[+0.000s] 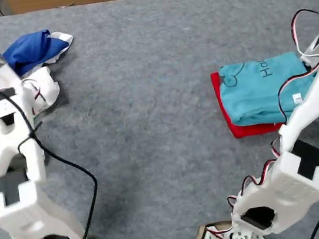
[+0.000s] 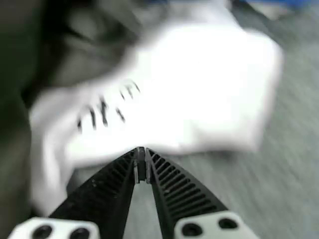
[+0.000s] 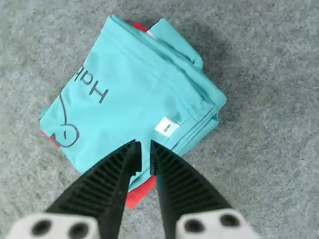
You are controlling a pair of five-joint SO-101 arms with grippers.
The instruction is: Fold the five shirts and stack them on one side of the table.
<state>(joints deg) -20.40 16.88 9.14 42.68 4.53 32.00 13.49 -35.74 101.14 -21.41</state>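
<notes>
Grey felt table (image 1: 144, 98): left pincer (image 2: 141, 155) pressed together against white shirt (image 2: 199, 89), right pincer (image 3: 143, 147) slightly parted over teal shirt (image 3: 129, 89).

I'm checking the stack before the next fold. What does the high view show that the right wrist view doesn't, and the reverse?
The high view adds the unfolded heap on the table's left side: a blue shirt and a white shirt beside it. The right wrist view adds the right gripper, its fingers slightly apart, above the stack. Both show the folded teal shirt lying on the red shirt.
</notes>
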